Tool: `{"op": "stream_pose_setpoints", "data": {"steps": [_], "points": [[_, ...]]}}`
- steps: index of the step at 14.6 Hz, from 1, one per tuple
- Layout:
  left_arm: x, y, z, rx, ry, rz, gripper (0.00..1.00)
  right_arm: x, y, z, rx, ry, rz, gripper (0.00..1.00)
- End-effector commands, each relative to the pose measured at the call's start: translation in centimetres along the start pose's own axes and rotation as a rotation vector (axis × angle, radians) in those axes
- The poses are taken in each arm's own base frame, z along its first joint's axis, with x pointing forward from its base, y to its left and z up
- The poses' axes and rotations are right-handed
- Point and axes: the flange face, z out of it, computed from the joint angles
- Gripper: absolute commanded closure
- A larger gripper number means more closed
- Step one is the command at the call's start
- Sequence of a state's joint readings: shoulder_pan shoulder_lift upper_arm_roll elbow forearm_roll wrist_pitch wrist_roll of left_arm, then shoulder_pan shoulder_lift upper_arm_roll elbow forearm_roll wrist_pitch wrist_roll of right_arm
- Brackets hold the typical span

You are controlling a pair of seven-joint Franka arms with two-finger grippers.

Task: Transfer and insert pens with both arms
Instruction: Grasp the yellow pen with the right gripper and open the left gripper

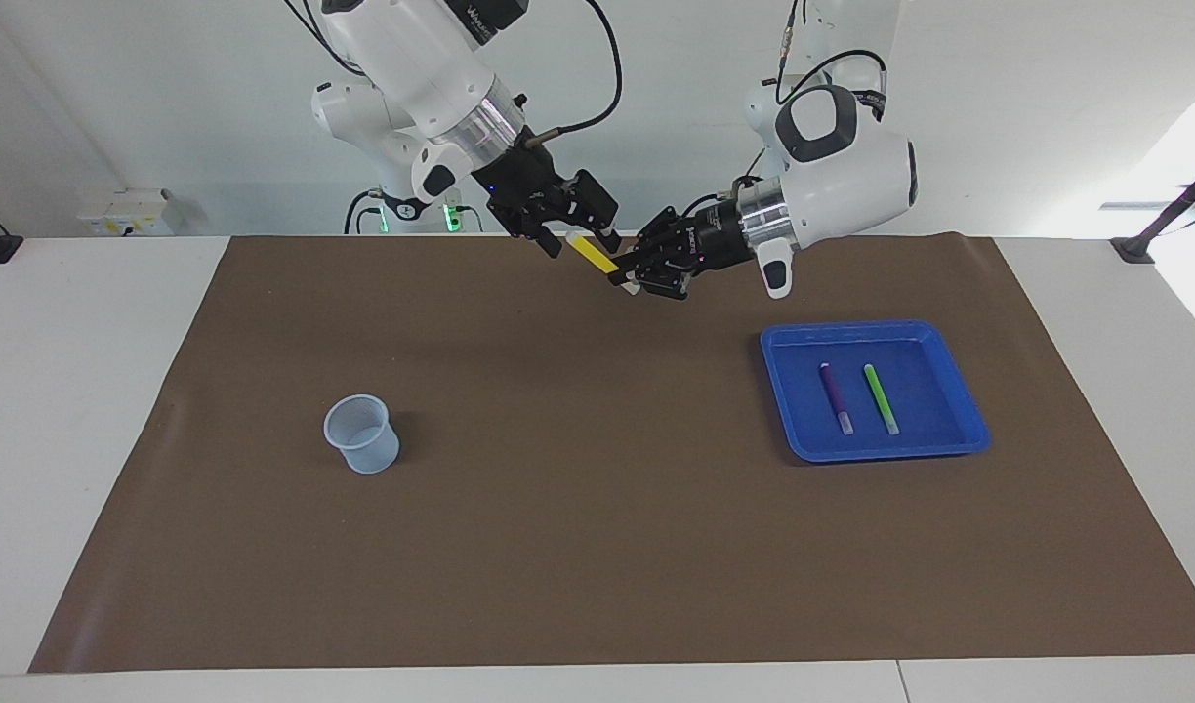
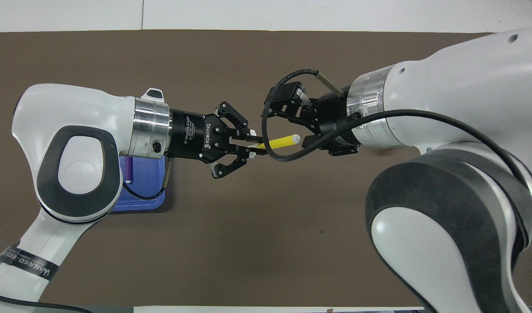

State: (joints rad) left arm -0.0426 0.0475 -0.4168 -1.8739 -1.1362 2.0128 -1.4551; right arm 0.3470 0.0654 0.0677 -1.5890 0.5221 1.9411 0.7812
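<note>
Left tool (image 2: 254, 145) pinches slim yellow pen (image 2: 280, 141); right tool (image 2: 292, 126) gapes, perhaps touching it.

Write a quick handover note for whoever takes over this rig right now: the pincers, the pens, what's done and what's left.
Left pincer: shut on the yellow pen, in the air over the brown mat.
Right pincer: open around the pen's whitish cap end, not closed on it.
Purple pen and green pen: lying in the blue tray, toward the left arm's end.
Cup: toward the right arm's end, no pen in it.
Done: yellow pen lifted to handover.
Left: finish the handover, insert it, then the other two.
</note>
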Motion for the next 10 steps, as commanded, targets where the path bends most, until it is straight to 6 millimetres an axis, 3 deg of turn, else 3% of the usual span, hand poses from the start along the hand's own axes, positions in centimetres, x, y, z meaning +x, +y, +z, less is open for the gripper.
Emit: {"op": "stream_pose_setpoints", "data": {"steps": [1, 10], "points": [[-0.10, -0.89, -0.42, -0.031, -0.008, -0.023, 1.00, -0.39, 0.67, -0.13, -0.018, 0.011, -0.010, 0.00], [0.08, -0.96, -0.31, -0.047, -0.023, -0.035, 1.00, -0.72, 0.72, -0.04, -0.051, 0.001, -0.021, 0.02]]}}
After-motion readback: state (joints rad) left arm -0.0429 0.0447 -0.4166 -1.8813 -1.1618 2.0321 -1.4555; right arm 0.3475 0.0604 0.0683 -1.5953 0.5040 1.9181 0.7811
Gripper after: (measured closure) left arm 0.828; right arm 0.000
